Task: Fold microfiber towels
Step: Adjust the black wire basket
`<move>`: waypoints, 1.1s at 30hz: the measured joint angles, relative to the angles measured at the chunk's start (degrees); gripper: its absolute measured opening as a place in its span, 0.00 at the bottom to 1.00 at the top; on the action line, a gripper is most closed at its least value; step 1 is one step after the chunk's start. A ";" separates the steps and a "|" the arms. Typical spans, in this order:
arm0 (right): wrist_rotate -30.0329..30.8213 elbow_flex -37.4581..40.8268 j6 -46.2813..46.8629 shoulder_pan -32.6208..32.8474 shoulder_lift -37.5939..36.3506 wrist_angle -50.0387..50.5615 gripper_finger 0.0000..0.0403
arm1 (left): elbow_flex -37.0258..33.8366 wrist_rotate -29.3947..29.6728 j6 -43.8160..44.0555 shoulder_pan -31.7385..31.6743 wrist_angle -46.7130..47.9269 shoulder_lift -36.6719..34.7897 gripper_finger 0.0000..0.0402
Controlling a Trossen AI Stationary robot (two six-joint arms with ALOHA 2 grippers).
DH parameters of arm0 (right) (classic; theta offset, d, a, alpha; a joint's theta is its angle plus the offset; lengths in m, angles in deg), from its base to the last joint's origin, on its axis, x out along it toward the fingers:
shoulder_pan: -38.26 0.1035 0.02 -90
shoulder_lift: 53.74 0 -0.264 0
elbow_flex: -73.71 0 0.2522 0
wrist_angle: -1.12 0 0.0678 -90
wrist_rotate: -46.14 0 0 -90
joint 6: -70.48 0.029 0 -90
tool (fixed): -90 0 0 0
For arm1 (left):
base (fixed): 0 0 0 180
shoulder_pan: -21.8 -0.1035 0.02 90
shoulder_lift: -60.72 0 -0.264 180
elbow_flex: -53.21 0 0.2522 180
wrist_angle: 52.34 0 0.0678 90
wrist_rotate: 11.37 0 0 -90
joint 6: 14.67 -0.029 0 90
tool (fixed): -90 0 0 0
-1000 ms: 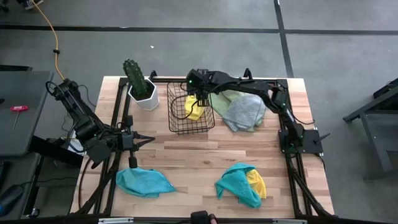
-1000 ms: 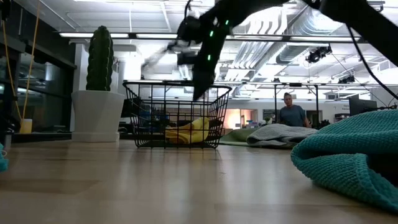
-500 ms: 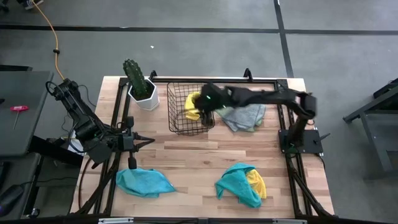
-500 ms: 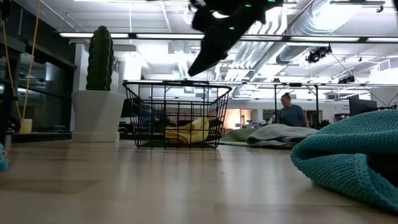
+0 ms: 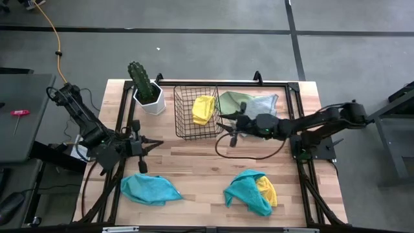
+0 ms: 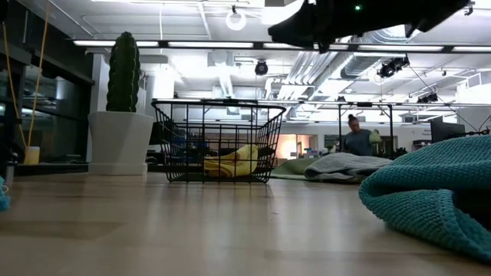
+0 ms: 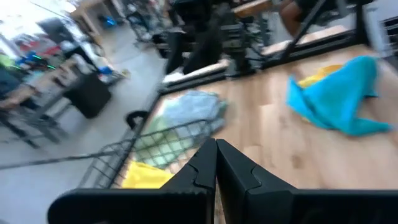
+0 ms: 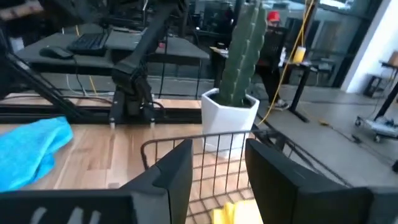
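Wood table point(image 5: 194, 162), crumpled towels point(image 5: 150, 189), no clear axis

high view: looks straight down from above me, taking in the whole table point(image 5: 194, 162) and both my arms.
low view: sits at table-top height, level across the wood, a teal cloth point(image 6: 437, 192) very close; the basket point(image 6: 219, 142) and cactus point(image 6: 123, 73) stand farther off.
left wrist view: looks past my closed left fingers point(image 7: 214, 168) toward the basket and the far side.
right wrist view: looks past my parted right fingers point(image 8: 180, 171) at the cactus.
shared: basket in all four.
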 joint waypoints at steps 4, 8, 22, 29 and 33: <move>0.41 0.16 3.28 -0.36 -1.03 1.08 0.34 | -5.13 -6.44 -9.54 -4.72 -12.58 -0.94 0.00; 0.34 -0.58 4.11 -0.41 -1.03 1.60 0.34 | -8.87 -25.87 -14.77 -12.54 -23.62 -1.78 0.00; 0.26 -0.62 8.76 -2.89 -1.03 -0.65 0.34 | -11.83 -47.05 -12.64 -30.93 -24.90 10.69 0.00; 0.26 -0.62 12.12 -4.21 -1.03 -0.54 0.34 | -2.51 -42.62 -10.05 -30.93 -12.05 24.28 0.00; 0.25 -0.62 12.16 -4.24 -1.01 -0.44 0.34 | 0.17 -36.07 -8.08 -30.93 -7.50 28.72 0.00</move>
